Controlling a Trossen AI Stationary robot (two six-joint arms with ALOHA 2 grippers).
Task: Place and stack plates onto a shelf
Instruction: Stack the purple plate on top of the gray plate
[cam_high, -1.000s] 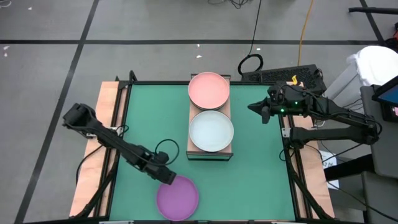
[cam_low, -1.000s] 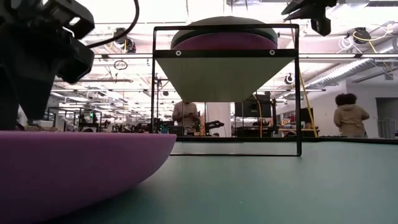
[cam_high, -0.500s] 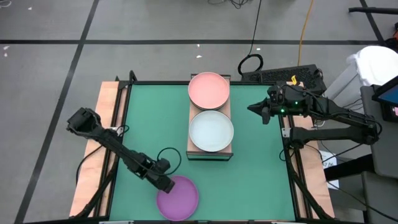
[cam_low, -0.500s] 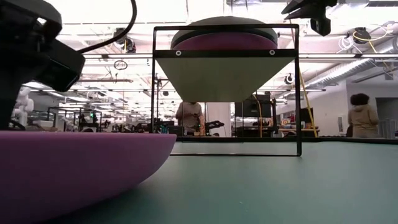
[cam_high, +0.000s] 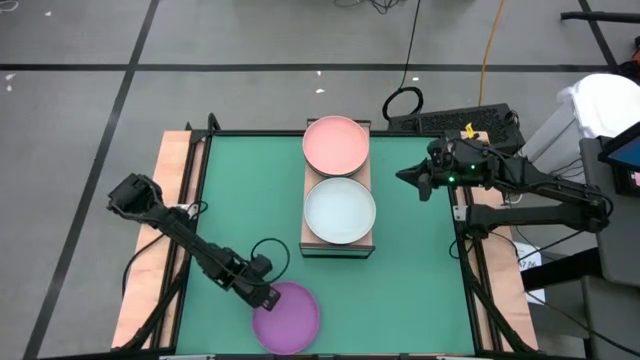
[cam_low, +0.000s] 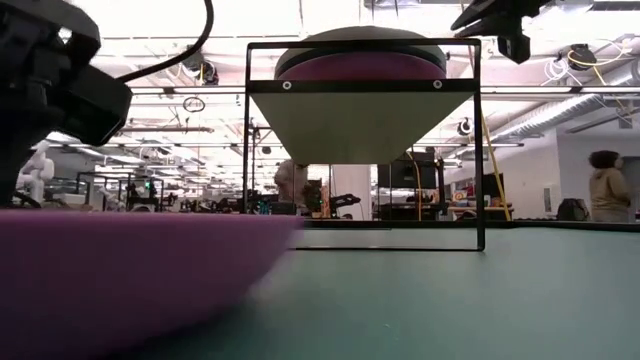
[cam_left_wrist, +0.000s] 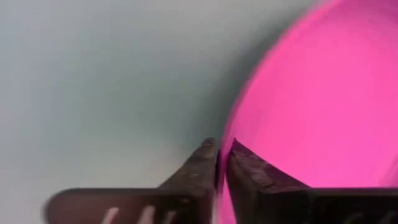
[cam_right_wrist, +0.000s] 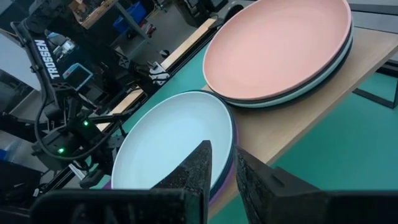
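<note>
A purple plate lies on the green mat near the table's front edge, with my left gripper shut on its left rim. In the low view this plate fills the left foreground. On the wooden shelf a whitish-blue plate tops the near stack and a pink plate tops the far stack. My right gripper hovers right of the shelf, its fingers close together with nothing between them. My left gripper pinches the purple plate's left rim between its two fingers, one finger over the plate's inside and the other outside it. The fingers slant down from the table's left. The plate's underside rests on the mat.
The shelf stands on a black frame at the table's middle. Wooden boards border the mat on the left. A keyboard and cables lie beyond the far right corner. People stand in the room behind the table.
My left gripper has gone a little toward the table's near edge, onto the purple plate's left rim, and has shut on it. The right arm has kept still.
</note>
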